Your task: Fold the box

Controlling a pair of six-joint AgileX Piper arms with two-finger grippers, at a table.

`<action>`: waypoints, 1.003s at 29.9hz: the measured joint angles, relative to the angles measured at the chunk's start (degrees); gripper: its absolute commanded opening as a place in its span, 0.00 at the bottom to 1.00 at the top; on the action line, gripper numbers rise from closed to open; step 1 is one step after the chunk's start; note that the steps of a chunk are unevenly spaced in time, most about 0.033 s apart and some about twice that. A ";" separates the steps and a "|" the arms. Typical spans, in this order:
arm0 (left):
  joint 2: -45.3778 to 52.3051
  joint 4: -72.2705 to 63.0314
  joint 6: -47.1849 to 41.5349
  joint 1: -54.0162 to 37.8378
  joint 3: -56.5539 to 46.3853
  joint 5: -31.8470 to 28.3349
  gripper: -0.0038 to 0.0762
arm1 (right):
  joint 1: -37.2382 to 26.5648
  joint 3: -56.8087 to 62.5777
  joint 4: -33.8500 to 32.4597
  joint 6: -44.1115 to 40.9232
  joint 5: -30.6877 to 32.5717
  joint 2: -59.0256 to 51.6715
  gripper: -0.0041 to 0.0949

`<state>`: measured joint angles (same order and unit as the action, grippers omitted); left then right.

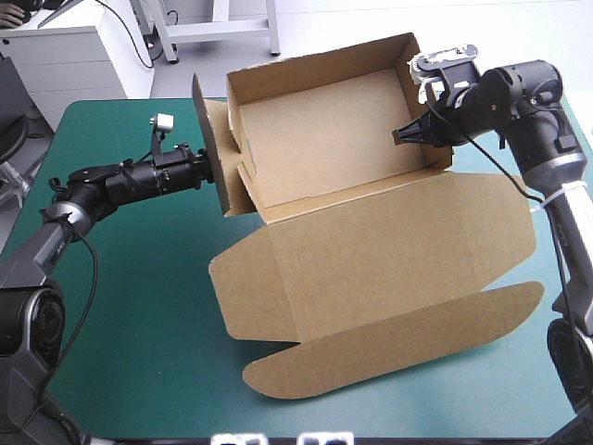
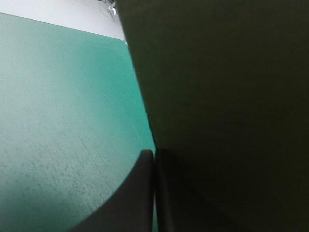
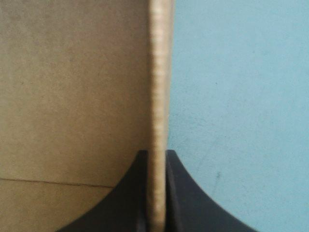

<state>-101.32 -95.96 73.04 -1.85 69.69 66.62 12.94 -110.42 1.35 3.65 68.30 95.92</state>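
Toward the far half of the surface (image 1: 120, 324) sits the box (image 1: 352, 185), an open tray of brown board with its walls raised and its lid lying flat on the near side. In the high view the tray's far wall shows past the surface's far edge. The lid's rounded tuck flap reaches close to the near edge, and its right end comes close to the right edge.

Open teal-green cover lies mostly on the left and at the near left corner. Only a narrow strip shows on the right.

The tray's floor is bare. Its left side shows an upright outer panel standing a little out from the inner wall.

The left pincer (image 1: 215, 171) comes in level from the left and is pressed shut against that outer panel. In its wrist view the black fingers (image 2: 145, 193) are all but together, with the board (image 2: 227, 106) beyond them. The right pincer (image 1: 400, 135) is clamped on the tray's right wall. Its wrist view shows the board's edge (image 3: 158, 96) running straight between the nearly closed fingers (image 3: 133, 198).
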 measured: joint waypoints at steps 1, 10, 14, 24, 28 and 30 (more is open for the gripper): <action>0.00 0.00 0.00 0.43 0.04 0.00 0.04 | -0.07 0.00 -0.06 0.06 -0.12 0.42 0.02; 0.56 0.59 -7.53 -0.09 0.18 -0.41 0.28 | -0.35 0.00 0.13 1.17 -0.70 1.12 0.02; 3.10 1.00 -9.46 -1.54 0.18 -0.40 0.44 | -0.35 0.00 0.64 1.23 -1.05 1.19 0.02; 9.88 0.32 -12.40 -4.20 0.30 1.28 0.47 | -0.35 0.00 0.15 1.97 -1.86 2.13 0.02; 9.79 0.37 -12.52 -3.91 0.34 1.53 0.47 | -0.29 0.00 0.20 2.02 -1.98 2.18 0.02; 9.79 0.37 -12.59 -3.84 0.34 1.48 0.47 | -0.29 0.00 0.20 2.02 -1.98 2.23 0.02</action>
<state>-91.52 -95.59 60.45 -5.69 70.04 68.09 12.66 -110.42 1.55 5.67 66.31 98.16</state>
